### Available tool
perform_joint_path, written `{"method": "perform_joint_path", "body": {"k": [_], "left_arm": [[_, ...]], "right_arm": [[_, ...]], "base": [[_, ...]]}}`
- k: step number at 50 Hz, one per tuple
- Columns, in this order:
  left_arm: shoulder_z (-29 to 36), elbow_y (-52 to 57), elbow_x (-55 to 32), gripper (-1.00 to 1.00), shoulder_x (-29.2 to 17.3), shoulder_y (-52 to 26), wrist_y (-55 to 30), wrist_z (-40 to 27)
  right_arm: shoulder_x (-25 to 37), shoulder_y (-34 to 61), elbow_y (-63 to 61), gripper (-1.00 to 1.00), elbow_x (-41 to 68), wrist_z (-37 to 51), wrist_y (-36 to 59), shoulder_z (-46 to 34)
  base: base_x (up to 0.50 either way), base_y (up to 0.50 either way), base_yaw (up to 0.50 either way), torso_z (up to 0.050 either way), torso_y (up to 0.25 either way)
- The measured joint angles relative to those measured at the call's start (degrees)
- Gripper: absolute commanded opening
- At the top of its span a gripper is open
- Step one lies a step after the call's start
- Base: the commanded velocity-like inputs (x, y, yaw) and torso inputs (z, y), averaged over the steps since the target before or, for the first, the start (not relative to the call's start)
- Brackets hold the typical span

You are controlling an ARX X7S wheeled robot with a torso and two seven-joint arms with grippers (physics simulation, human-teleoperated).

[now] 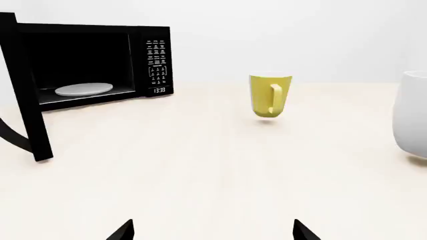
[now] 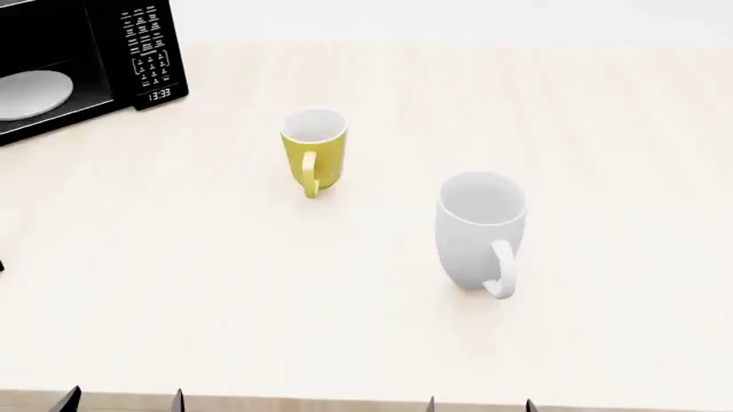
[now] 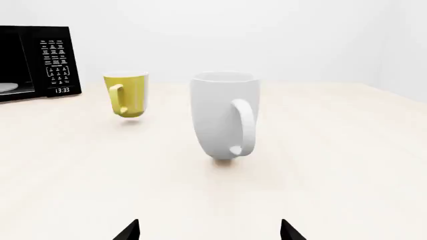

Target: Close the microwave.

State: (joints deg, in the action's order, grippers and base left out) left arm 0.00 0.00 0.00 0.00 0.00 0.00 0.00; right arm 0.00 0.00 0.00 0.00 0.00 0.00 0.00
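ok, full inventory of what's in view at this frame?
microwave: 1, black, far left of table, door swung open, clock lit
turntable plate: 1, white, inside the microwave
yellow mug: 1, yellow, upright, mid-table, right of the microwave, handle toward the robot
white mug: 1, white, upright, nearer the robot and right of the yellow mug, apart from it, handle toward the robot
table: 1, pale wood, under everything
left gripper: 1, dark fingertips only, spread apart, empty, at the near table edge
right gripper: 1, dark fingertips only, spread apart, empty, facing the white mug
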Motion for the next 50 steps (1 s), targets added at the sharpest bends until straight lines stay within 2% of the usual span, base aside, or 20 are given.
{"method": "perform_joint_path", "body": {"k": [29, 33, 43, 50], "left_arm": [[4.94, 0.11, -3.66, 1.00, -3.92, 0.42, 3.28, -3.61], [4.82, 5.48, -3.23, 1.00, -4.68, 1.33, 3.65, -4.90], [1.45, 29.01, -2.40, 1.00, -6.51, 4.07, 4.21, -9.11], [0.51, 37.84, -2.44, 1.00, -7.45, 5.00, 3.85, -10.73]], "right_arm": [[3.60, 0.43, -0.13, 1.00, 4.05, 5.12, 0.28, -3.75], [4.00, -0.06, -4.79, 1.00, 4.14, 6.51, -1.47, -3.48], [5.48, -2.46, -20.24, 1.00, 1.61, 9.57, -12.18, -2.99], [6.27, -3.22, -25.49, 1.00, 1.48, 10.85, -15.07, -3.04]], "base": [[0.00, 0.00, 0.00, 0.000, 0.000], [0.00, 0.00, 0.00, 0.000, 0.000], [0.00, 0.00, 0.00, 0.000, 0.000], [0.00, 0.00, 0.00, 0.000, 0.000]]}}
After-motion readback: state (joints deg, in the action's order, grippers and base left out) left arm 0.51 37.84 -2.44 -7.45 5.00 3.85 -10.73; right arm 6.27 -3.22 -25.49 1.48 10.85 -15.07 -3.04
